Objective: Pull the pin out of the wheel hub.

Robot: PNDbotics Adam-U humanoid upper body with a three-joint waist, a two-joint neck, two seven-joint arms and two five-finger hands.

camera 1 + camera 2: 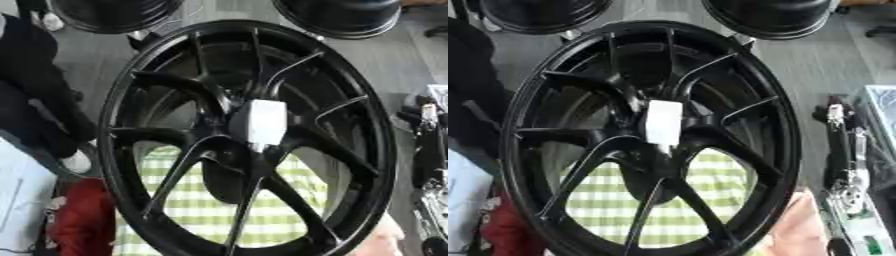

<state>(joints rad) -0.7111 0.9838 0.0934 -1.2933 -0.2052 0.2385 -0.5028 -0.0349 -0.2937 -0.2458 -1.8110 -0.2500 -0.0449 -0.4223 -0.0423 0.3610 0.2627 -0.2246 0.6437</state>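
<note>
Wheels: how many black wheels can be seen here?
3. One large wheel fills the middle, with a white block at its hub. Two more are cut off at the top edge: top left and top right.

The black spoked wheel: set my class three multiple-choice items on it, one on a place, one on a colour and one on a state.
1. Where on the black spoked alloy wheel does the white blocky piece sit?
A. on the outer rim
B. at the hub in the middle
C. on the floor beside it

2. What colours has the checked cloth seen between the lower spokes?
A. green and white
B. blue and yellow
C. plain grey

3. In what state is the white blocky piece?
A. lying free on the cloth
B. gripped by a hand
C. at the hub, with no hand on it

Answers:
1 B, since the spokes meet right where it sits.
2 A, since pale green and white squares show through the gaps.
3 C, since it stands against the hub and nothing touches it.
</note>
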